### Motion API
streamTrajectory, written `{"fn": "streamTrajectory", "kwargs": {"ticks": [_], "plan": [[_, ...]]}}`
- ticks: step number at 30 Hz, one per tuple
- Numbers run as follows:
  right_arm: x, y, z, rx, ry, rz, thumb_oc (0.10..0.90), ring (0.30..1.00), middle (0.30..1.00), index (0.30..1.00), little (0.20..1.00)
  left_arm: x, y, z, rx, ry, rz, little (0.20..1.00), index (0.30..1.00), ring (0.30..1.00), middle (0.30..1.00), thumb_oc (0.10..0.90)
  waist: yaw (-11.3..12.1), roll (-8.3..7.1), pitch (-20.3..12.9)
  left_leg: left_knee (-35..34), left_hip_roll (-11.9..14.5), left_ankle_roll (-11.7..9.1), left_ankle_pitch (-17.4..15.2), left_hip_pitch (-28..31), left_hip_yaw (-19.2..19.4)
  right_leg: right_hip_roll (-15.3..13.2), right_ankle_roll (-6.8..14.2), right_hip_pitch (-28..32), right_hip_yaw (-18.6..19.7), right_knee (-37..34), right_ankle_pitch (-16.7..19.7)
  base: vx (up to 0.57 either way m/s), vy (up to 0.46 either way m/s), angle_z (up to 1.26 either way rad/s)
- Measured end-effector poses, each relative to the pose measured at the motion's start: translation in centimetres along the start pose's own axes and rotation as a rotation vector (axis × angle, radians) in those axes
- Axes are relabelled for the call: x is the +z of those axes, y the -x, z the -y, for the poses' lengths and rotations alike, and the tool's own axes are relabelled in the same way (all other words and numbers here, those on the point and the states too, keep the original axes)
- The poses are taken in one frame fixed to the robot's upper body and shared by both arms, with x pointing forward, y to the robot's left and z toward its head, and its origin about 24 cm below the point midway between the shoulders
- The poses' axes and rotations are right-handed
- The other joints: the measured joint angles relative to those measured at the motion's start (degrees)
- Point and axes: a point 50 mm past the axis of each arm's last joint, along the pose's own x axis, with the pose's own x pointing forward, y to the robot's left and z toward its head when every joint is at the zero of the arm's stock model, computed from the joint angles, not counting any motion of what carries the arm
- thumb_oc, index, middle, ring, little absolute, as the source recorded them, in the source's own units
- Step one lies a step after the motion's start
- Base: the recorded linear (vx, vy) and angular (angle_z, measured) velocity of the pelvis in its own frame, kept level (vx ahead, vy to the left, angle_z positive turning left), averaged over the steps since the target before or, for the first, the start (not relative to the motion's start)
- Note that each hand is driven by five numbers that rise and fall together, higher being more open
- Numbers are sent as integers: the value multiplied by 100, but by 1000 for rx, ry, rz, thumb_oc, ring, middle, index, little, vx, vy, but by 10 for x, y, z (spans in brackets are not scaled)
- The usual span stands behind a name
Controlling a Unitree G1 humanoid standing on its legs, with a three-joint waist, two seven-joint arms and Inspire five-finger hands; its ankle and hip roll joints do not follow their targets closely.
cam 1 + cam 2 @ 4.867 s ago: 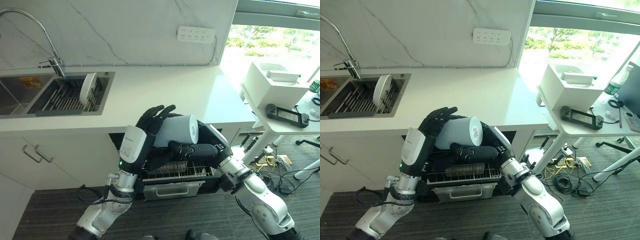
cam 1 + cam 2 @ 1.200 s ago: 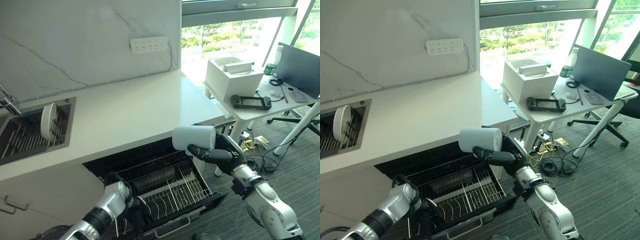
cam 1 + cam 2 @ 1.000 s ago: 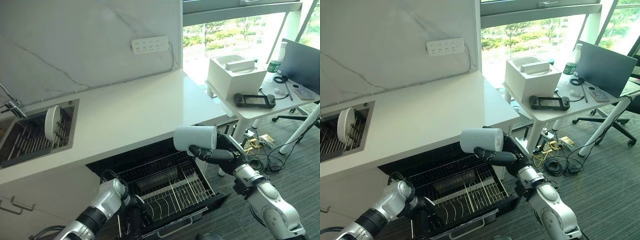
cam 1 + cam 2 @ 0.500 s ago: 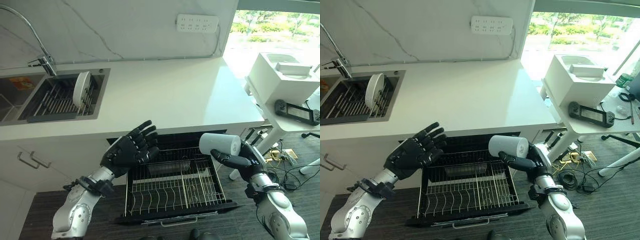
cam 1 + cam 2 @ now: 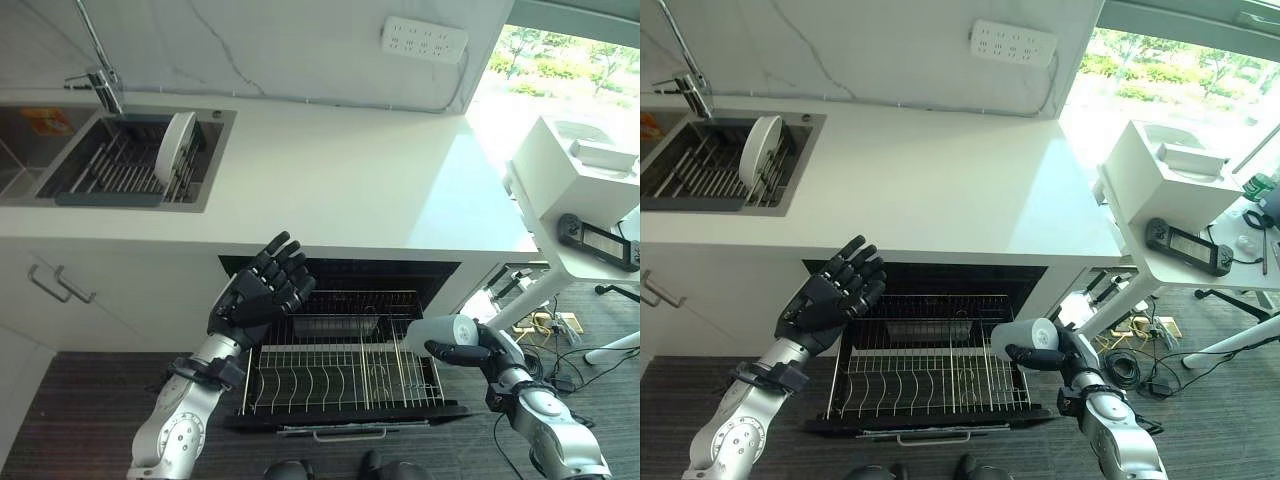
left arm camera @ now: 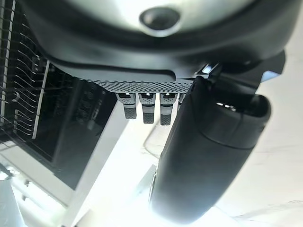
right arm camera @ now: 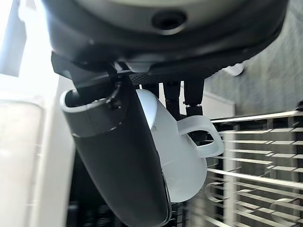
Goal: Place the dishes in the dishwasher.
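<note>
The dishwasher rack (image 5: 340, 375) stands pulled out and bare; the right hand (image 5: 1045, 357), fingers wrapped round a white mug (image 5: 1022, 338), hovers at its three o'clock edge; the left hand (image 5: 262, 296) is spread wide; a plate (image 5: 179, 162) waits in the sink (image 5: 60, 150).

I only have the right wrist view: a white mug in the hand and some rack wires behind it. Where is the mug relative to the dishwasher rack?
Observer: The mug is in the right hand, at the right edge of the pulled-out rack.
Operator: Is the left hand in the way?
Observer: No, the left hand is open, raised at the rack's left side.
Operator: Any dishes left up top?
Observer: One white plate stands in the sink.
</note>
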Motion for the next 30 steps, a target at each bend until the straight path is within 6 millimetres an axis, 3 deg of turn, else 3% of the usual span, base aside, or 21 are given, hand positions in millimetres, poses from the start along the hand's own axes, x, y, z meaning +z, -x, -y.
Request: {"fn": "streamTrajectory", "kwargs": {"ticks": [4,10,12,15,17,26,30], "plan": [[10,-9,-10,4,29,22,400,300,300,300,300,15,-10,0,-32,-38,15,900,900,900,900,800,164,-150,375,291,126,-20,-12,-316,-110,106,-77,-117,-86,-47,117,-73,-104,9],[32,-23,-22,-64,34,159,400,300,300,300,300,11,-15,3,-49,-35,4,900,900,900,900,800,392,-71,620,421,135,-7,-9,-469,-151,93,-87,-181,-130,-48,193,-4,-26,4],[33,-31,-24,-121,17,166,400,300,300,300,300,12,-16,5,-54,-33,19,900,900,900,900,800,422,15,670,417,112,-3,-11,-426,-150,73,-88,-143,-130,-47,194,82,68,2],[29,-32,-21,-158,13,159,400,300,300,300,300,11,-17,7,-60,-23,26,900,900,900,900,800,435,353,762,362,47,36,-36,-207,-131,12,-51,46,-120,-44,180,74,57,1],[23,-32,-18,-168,36,140,400,300,300,300,300,9,-18,9,-62,-6,36,900,900,900,900,800,433,461,749,288,3,44,-27,-82,-118,-27,-26,128,-117,-26,164,56,28,1],[23,-31,-4,-233,67,137,400,300,300,300,300,4,-16,11,-58,18,32,900,900,900,900,800,398,479,739,227,-9,32,-20,151,-78,-37,-24,296,-76,5,137,77,28,-2],[7,-33,-2,-324,13,94,400,300,300,300,300,-8,-11,12,-38,64,20,900,900,900,900,800,387,565,723,223,-41,33,7,187,-68,-83,-18,291,-61,73,128,73,66,-1]]}}
